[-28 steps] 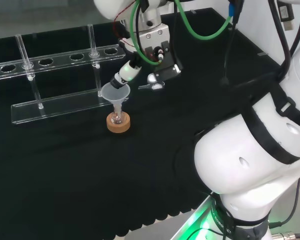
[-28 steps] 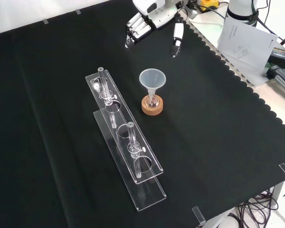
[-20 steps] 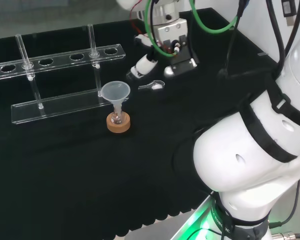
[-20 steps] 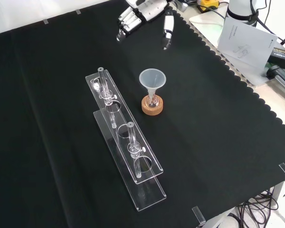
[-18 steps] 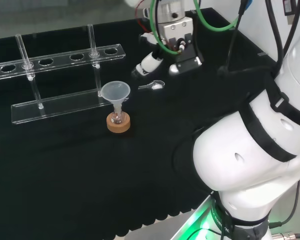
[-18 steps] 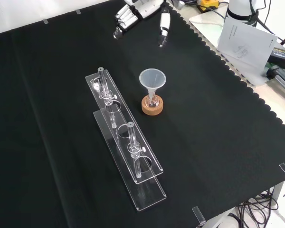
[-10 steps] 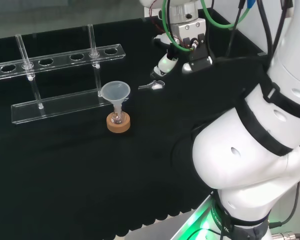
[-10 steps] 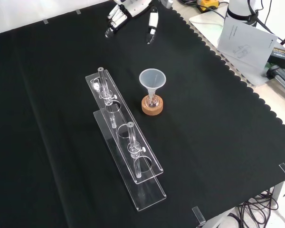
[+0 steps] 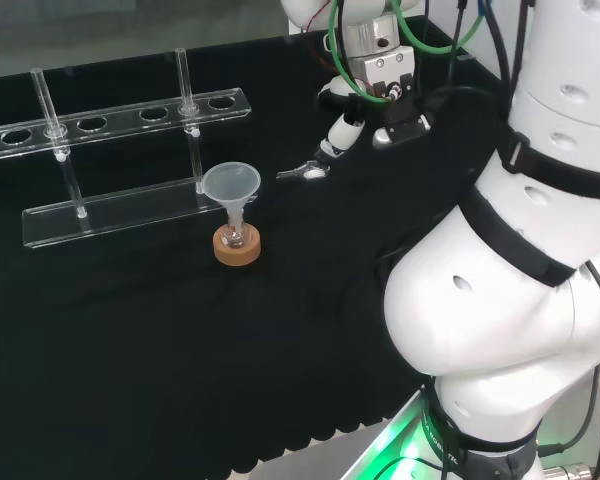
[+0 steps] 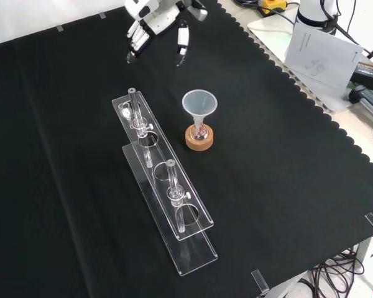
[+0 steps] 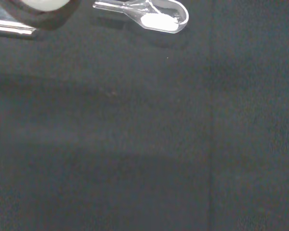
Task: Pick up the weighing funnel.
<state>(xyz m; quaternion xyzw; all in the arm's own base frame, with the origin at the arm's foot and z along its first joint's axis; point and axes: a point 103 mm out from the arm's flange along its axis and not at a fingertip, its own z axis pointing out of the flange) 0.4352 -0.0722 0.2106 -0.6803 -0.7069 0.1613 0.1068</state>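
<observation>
Hovering above the cloth (image 10: 286, 155), hand (image 10: 152, 15) has fingers spread apart, holding nothing. Head view: the weighing funnel (image 9: 305, 172) lies flat right of the funnel (image 9: 230, 184); no fingertip touching it.

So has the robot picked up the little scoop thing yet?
Not yet. Done so far: the hand is already well above the weighing funnel. Right now it hovers there with straight fingers, holding nothing, and the weighing funnel lies flat on the black cloth with something white inside. Left to do: curl the fingers round it and lift it up.
</observation>
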